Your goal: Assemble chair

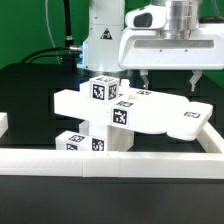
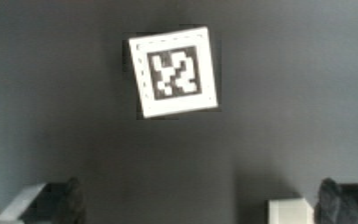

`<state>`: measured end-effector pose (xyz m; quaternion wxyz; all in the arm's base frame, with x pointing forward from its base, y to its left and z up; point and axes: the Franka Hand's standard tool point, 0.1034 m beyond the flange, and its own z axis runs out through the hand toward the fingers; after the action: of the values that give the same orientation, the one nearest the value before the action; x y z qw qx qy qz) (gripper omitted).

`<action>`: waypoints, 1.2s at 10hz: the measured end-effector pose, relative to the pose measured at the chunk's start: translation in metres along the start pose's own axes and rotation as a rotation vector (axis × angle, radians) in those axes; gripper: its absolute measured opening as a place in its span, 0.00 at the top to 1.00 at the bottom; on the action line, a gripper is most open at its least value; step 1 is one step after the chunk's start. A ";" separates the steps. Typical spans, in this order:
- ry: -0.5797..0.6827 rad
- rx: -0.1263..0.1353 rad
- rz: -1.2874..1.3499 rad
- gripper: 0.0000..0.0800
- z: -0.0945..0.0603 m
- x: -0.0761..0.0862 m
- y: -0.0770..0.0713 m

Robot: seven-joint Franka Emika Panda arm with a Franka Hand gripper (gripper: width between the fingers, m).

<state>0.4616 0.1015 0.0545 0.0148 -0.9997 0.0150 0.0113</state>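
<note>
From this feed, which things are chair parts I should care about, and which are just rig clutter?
Job:
- matte white blocky plastic chair parts with marker tags, stacked
- flat white tagged slab
- single white tagged piece under the wrist camera
- hand, open, holding nothing

Not the job:
- long low white border wall
- black table

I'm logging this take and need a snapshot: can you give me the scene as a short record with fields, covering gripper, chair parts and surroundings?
gripper: open, hovering above the parts, holding nothing
chair parts: white tagged blocks and a flat slab stacked together near the front wall
wrist view: one tagged white part lies below the fingers, apart from them
border wall: low white wall along the front edge
table: black surface
</note>
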 end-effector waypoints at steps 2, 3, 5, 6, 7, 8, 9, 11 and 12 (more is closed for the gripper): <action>0.029 -0.009 -0.041 0.19 0.020 -0.011 -0.008; 0.018 -0.013 -0.043 0.19 0.027 -0.015 -0.008; 0.019 -0.013 -0.042 0.19 0.027 -0.014 -0.007; 0.017 -0.014 -0.042 0.19 0.028 -0.014 -0.007; 0.023 -0.017 -0.049 0.19 0.031 -0.018 -0.004; 0.030 -0.022 -0.051 0.19 0.037 -0.025 -0.002; 0.025 -0.026 -0.053 0.19 0.042 -0.029 -0.002; 0.034 -0.031 -0.052 0.19 0.047 -0.029 0.002; 0.034 -0.032 -0.052 0.35 0.049 -0.030 0.002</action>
<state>0.4305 0.1015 0.0066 -0.0012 -0.9999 -0.0107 -0.0057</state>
